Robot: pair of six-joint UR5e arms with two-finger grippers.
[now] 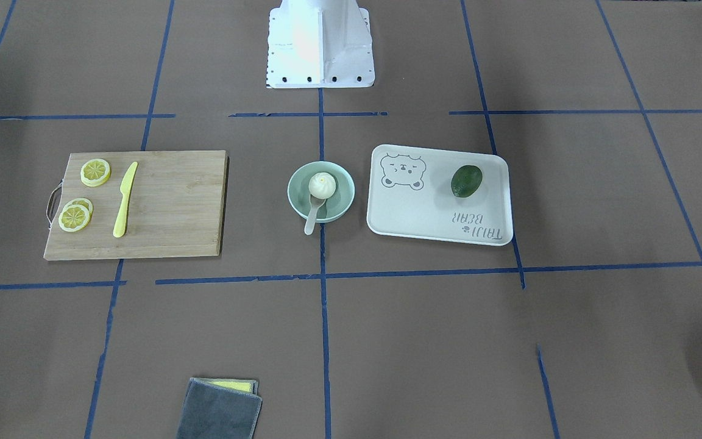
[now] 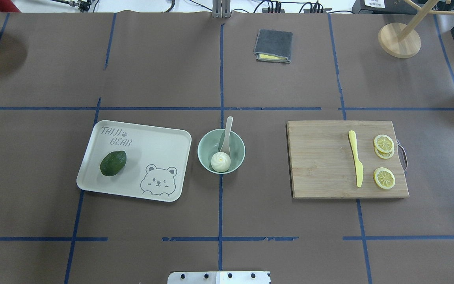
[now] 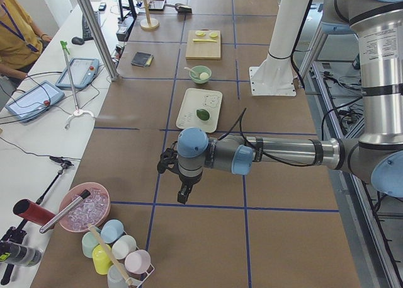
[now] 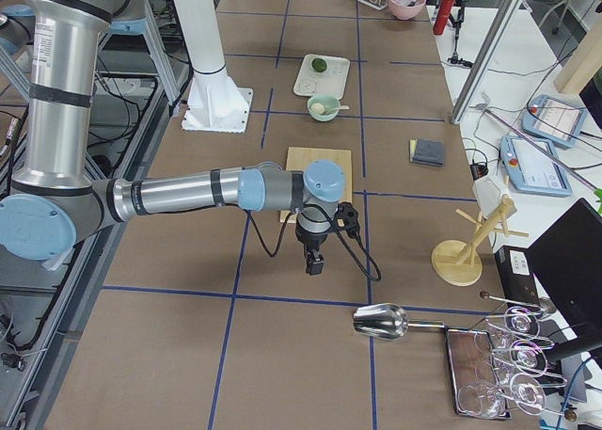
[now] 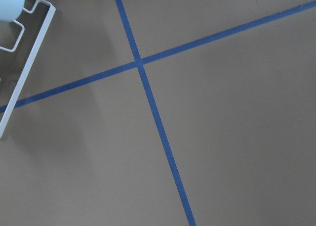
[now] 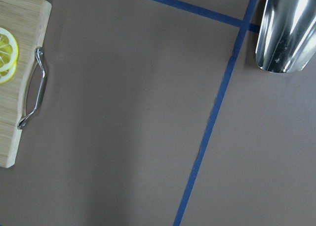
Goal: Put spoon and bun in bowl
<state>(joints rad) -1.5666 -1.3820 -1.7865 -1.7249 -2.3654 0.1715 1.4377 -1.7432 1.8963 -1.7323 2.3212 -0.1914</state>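
Observation:
The mint-green bowl (image 2: 240, 152) stands at the table's middle. The white bun (image 2: 220, 161) sits inside it. The beige spoon (image 2: 227, 130) lies with its scoop in the bowl beside the bun, and its handle sticks out over the rim. The front view shows the same bowl (image 1: 342, 201), bun (image 1: 322, 185) and spoon (image 1: 312, 219). My left gripper (image 3: 182, 196) hangs over bare table far from the bowl, seen only in the left side view. My right gripper (image 4: 315, 261) hangs beyond the cutting board, seen only in the right side view. I cannot tell whether either is open or shut.
A cream bear tray (image 2: 152, 134) with a green avocado (image 2: 113, 163) lies beside the bowl. A wooden cutting board (image 2: 321, 165) holds a yellow knife (image 2: 356, 163) and lemon slices (image 2: 384, 178). A folded grey cloth (image 2: 273, 45) lies farther out. A metal scoop (image 6: 289, 28) lies near my right gripper.

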